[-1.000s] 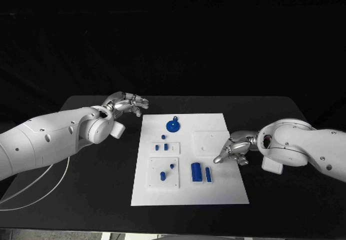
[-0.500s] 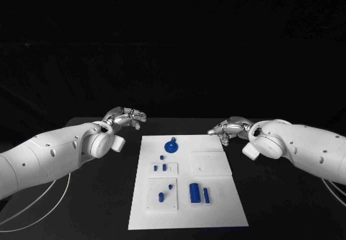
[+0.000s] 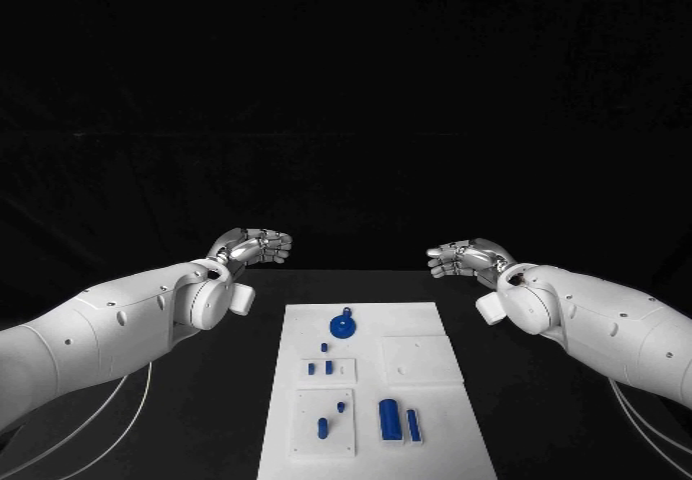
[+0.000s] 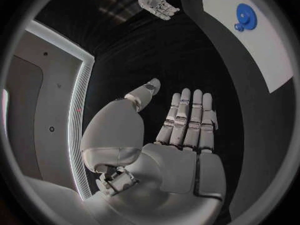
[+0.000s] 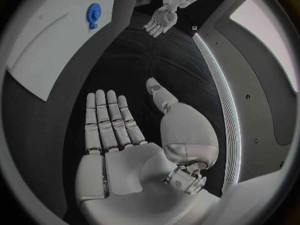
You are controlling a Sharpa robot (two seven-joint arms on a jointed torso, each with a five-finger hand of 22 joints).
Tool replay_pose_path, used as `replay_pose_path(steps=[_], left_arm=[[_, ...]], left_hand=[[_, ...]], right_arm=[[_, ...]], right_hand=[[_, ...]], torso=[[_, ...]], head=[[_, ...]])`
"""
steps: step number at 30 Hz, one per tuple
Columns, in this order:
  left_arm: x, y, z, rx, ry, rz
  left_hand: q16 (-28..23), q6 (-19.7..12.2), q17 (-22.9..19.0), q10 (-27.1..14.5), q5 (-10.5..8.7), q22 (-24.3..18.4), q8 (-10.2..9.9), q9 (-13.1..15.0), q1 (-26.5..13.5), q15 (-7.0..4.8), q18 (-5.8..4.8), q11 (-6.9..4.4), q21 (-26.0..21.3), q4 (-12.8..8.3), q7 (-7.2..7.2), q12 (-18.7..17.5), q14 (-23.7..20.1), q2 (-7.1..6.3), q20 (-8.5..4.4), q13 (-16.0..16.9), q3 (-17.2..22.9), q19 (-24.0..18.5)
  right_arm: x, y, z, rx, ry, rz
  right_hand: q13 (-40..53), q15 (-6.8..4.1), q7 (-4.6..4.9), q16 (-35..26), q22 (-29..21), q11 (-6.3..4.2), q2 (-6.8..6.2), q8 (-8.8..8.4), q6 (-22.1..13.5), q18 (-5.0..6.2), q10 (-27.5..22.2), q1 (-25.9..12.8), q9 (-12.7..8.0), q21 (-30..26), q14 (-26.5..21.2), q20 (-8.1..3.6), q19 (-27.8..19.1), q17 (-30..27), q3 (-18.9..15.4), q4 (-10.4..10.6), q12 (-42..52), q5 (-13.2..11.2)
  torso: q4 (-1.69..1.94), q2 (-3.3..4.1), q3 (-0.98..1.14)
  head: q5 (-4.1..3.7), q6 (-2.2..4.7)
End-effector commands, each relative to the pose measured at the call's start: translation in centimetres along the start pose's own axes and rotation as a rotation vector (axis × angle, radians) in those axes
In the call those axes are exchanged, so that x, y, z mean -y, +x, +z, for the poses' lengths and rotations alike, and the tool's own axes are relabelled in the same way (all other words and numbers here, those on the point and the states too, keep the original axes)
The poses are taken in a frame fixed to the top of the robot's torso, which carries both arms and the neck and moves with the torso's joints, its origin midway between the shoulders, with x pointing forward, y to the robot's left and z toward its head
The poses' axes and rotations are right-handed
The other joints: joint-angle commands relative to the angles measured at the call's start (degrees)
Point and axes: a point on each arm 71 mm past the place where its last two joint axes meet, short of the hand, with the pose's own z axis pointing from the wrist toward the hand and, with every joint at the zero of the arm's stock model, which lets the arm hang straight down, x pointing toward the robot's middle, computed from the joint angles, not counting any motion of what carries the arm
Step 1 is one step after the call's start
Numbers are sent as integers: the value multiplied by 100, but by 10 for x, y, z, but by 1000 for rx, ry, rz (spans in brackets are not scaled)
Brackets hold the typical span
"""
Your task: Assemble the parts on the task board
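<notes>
1. Head view: white rectangular task board [image 3: 421,318] lies on the black table [image 3: 534,400], nearer the robot than both raised hands; left hand [image 3: 254,245] and right hand [image 3: 466,257] hang beyond its far corners, well apart, dark gap between.
2. Left wrist view: left hand [image 4: 169,130] flat, fingers straight, holding nothing; round blue gear part [image 4: 246,17] on the board beyond the fingertips.
3. Right wrist view: right hand [image 5: 125,135] likewise spread, unladen.

The task board [image 3: 433,400] at lower centre looked like smooth matt white plastic, set on a matt black counter [image 3: 216,420]. The blue parts [image 3: 389,418], including a toothed gear [image 3: 343,325], appeared as smooth moulded plastic. Each arm's white shell [image 3: 116,330] was glossy, while the left hand [image 3: 253,246] and right hand [image 3: 464,259] showed polished silver metal.
</notes>
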Motion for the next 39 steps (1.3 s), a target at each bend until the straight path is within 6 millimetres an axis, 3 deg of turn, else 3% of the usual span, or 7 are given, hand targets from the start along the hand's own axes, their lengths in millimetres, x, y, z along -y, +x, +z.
replay_pose_path(steps=[1,5,6,8,10,11,39], left_arm=[[4,4,2,8,44,-39],[4,6,5,2,45,-44],[1,5,3,0,14,-16],[1,6,3,2,14,-18],[-1,10,0,7,16,-23],[-2,12,-1,10,17,-27],[-31,109,-98,182,23,-155]], left_hand=[[-143,-130,-43,-210,30,-9,-57,-38,-105,10,-85,-38,-126,-48,-52,-19,-145,25,23,-131,-179,-138],[-215,-190,-64,-293,23,-9,-83,-62,-132,-20,-129,-83,-203,-55,-129,-12,-191,59,3,-224,-271,-164],[-2630,-4311,-1958,-5671,-351,-2079,-1460,-3090,-1855,-959,-215,-778,-2215,880,-847,-381,-3962,698,-381,-1061,-3213,-3320],[-2630,-4311,-1958,-5671,-351,-2325,-1460,-3090,-5974,-959,-215,-778,-2215,880,-847,-381,-3962,698,-381,-1061,-3213,-3320],[-2630,-4311,-1958,-5671,-351,-2768,-1460,-3090,-5974,-959,-215,-778,-2215,880,-847,-381,-3962,698,-381,-1061,-3213,-3320],[-2630,-4311,-1958,-5671,-351,-6921,-1460,-3090,-5974,-959,-215,-778,-2215,880,-847,-381,-3962,698,-381,-1061,-3213,-3320],[-2630,-4311,-1958,-5671,-351,-6921,-1460,-3090,-5974,-959,-215,-778,-2215,880,-847,-381,-3962,698,-381,-1061,-3213,-3320]], right_arm=[[-5,-3,0,24,-63,37],[-3,-2,0,23,-61,39],[-2,-3,0,14,-25,17],[-1,-2,0,16,-27,20],[-1,2,-2,22,-35,28],[-1,3,-2,26,-39,32],[1,117,-94,282,-105,276]], right_hand=[[-313,-62,-103,-119,-123,-53,53,61,20,108,137,63,-51,-126,-54,85,-4,-210,-92,7,-245,-25],[-498,-70,-80,-160,-200,-63,88,122,80,139,298,97,-86,-215,-28,129,-20,-331,-146,6,-363,-13],[-1810,-940,-903,-1479,-5009,-876,354,-863,-4321,-844,-4961,-5289,-3425,-1483,-4575,-1028,-3492,-3581,-2497,1666,-1398,-311],[-1810,-940,-903,-1479,-5009,-876,354,-863,-4321,-844,-4961,-5289,-3425,-1483,-4575,-1028,-3492,-3581,-2497,1666,-1398,-311],[-1810,-940,-903,-1479,-5009,-876,354,-863,-4321,-844,-4961,-5289,-3425,-1483,-4575,-1028,-3492,-3581,-2497,1666,-1398,-311],[-1810,-940,-903,-1479,-5009,-876,354,-863,-4321,-844,-4961,-5289,-3425,-1483,-4575,-1028,-3492,-3581,-2497,1666,-1398,-311],[-1810,-940,-903,-1479,-5009,-876,354,-863,-4321,-844,-4961,-5289,-3425,-1483,-4575,-1028,-3492,-3581,-2497,1666,-1398,-311]], torso=[[0,-40,23],[11,-38,44],[3,-29,20],[3,-45,21],[2,-95,27],[2,-124,30],[-1,-292,47]], head=[[31,51],[50,78],[28,54],[18,37],[-13,-15],[-31,-45],[-134,-220]])
